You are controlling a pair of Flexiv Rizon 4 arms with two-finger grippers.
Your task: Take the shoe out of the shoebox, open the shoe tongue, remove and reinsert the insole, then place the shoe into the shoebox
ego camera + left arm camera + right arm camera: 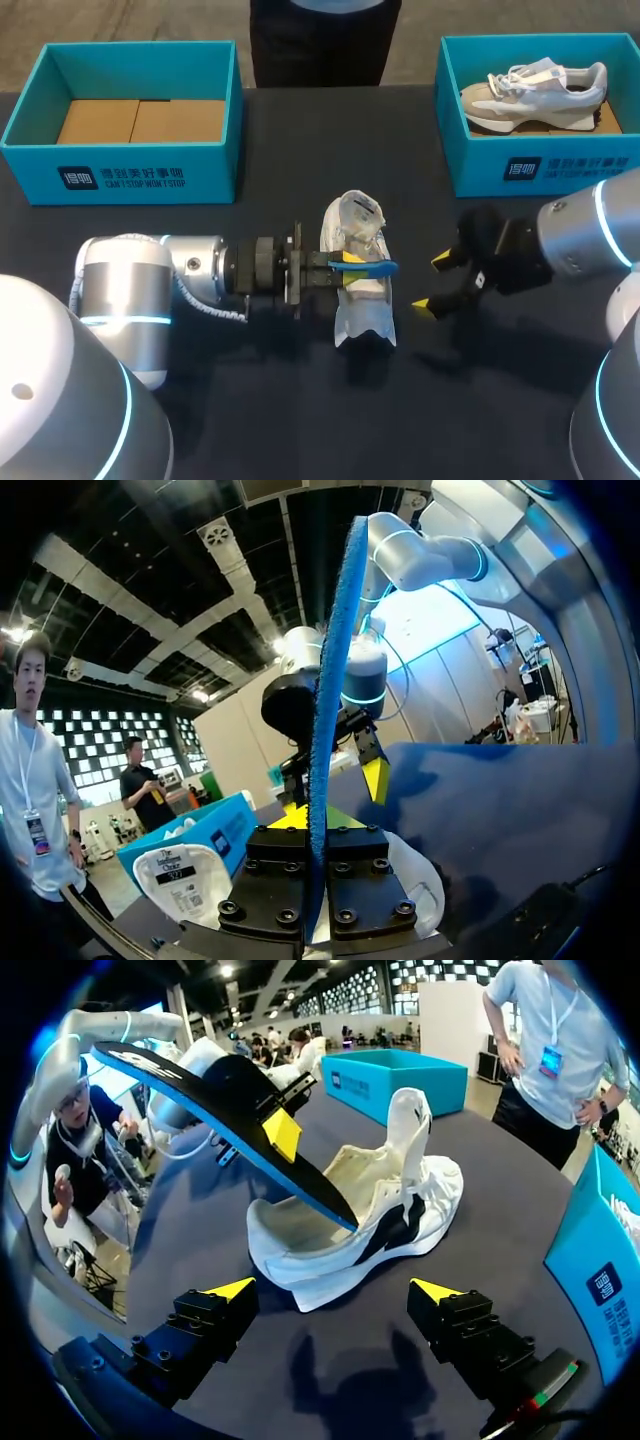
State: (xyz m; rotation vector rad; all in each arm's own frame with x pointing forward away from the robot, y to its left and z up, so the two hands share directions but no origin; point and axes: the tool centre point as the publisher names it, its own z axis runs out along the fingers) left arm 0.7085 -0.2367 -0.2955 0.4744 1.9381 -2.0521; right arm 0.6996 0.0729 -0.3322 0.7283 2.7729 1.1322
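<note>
Left gripper (345, 268): clamped on the insole (378, 266) about mid-length, one finger on each face. In its own wrist view the insole runs edge-on between the fingers. The insole slants, with its lower end inside the opening of the shoe (362, 325) and its upper end out in the air. Can't tell from this alone whether it's coming out or going in.

Right gripper (432, 281): spread wide and holding nothing. It sits just beside the shoe, not touching, with its fingers pointed at the sidewall.

Shoe: upright on the table (250, 400), between the two grippers, tongue (410, 1125) standing up. Left box (120, 178) holds only cardboard. Right box (545, 165) holds a second shoe (535, 88).

Handling, as a judgement:
- **Insole:** thin foam, very light and floppy. It likely buckles if pushed end-on. The mid-length face pinch is fine for carrying, but the free end will wag. It is not fragile.
- **Shoe:** light, with a soft upper, and stiff only at the sole and heel (262, 1235). Nothing pins it, so drag from the insole would probably slide or tip it.
- **Best hold for the right gripper:** across the heel collar, or pinching the sidewall at the opening. Avoid the tongue (too soft) and the toe (crushes).
- **Boxing:** grip the heel collar with one finger inside.
</note>
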